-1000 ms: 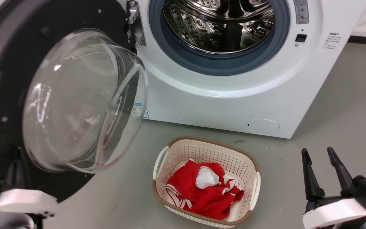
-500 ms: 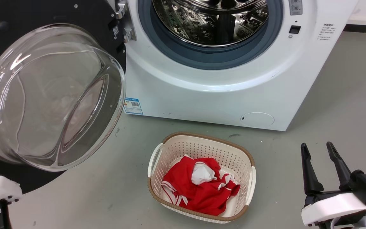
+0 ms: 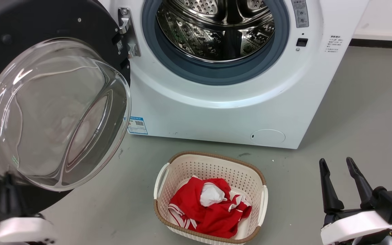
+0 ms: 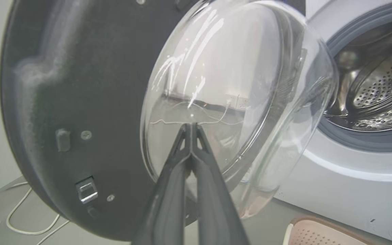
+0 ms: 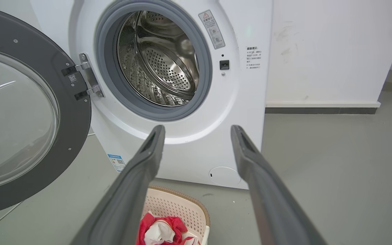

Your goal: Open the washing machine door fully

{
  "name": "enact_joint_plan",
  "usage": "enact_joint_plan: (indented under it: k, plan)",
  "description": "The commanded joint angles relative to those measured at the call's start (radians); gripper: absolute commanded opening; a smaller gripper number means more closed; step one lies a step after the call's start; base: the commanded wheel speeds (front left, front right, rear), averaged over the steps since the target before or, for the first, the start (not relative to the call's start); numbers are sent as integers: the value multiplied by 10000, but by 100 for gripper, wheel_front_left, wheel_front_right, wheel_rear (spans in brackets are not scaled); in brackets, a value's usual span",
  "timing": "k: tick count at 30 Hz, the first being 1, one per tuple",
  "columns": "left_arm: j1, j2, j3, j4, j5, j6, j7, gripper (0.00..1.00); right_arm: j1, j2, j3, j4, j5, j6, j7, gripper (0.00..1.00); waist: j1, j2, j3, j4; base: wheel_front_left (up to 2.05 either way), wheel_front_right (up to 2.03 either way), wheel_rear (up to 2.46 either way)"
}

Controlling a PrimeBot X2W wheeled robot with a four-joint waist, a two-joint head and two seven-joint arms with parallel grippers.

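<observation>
While my left hand [image 4: 191, 126] sits low at the near left with its two fingers pressed together and pinching nothing, its tips lie right at the glass bowl [image 4: 233, 85] of the washing machine door [image 4: 80, 85]. I cannot tell whether they touch the glass. That door hangs off its hinge [image 3: 126, 34] on the left of the washing machine [image 3: 216, 109], swung well away from the drum [image 3: 216, 30]. Compared with a second ago it stands wider: the bowl then covered part of the blue label [image 3: 137, 125], and now the label shows whole beside it. Over the last half second I see little further swing, so I judge the door at or near its stop and the task nearly done. My right hand [image 3: 335, 160] is at the near right, fingers spread and empty, to the right of the basket [image 3: 216, 158] on the floor [image 3: 352, 102].
</observation>
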Motion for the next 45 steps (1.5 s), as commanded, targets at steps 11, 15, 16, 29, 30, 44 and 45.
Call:
enact_joint_plan:
  k: [11, 15, 16, 29, 30, 44, 45]
  plan:
    - [230, -1256, -2195, -1506, 1203, -337, -69, 0, 68, 18, -15, -234, -223, -7, 167, 100, 0, 0, -337, -567, 0, 0, 0]
    - [-31, -1493, -2731, -1403, 1439, -516, -66, 13, 88, 18, 12, -355, -302, -7, 264, 100, 0, 0, -457, -854, 0, 0, 0]
    - [-121, -1538, -2794, -1384, 1489, -556, -60, 44, 106, 18, 22, -392, -330, -5, 284, 100, 0, 0, -476, -912, 0, 0, 0]
    - [-557, -1881, -2626, -979, 1983, -642, -51, 100, 407, 18, 17, -632, -434, -5, 444, 100, 0, 0, -640, -1361, 0, 0, 0]
    - [-526, -1910, -2571, -981, 2045, -678, -51, 100, 423, 18, 17, -622, -450, -7, 454, 100, 0, 0, -653, -1372, 0, 0, 0]
    - [-370, -2259, -1794, -1148, 2952, -1217, -51, 100, 245, 18, -47, -529, -576, -7, 381, 100, 0, 0, -648, -1362, 0, 0, 0]
    - [-341, -2294, -1757, -1133, 3011, -1270, -51, 100, 248, 18, -48, -525, -608, -7, 371, 100, 0, 0, -652, -1362, 0, 0, 0]
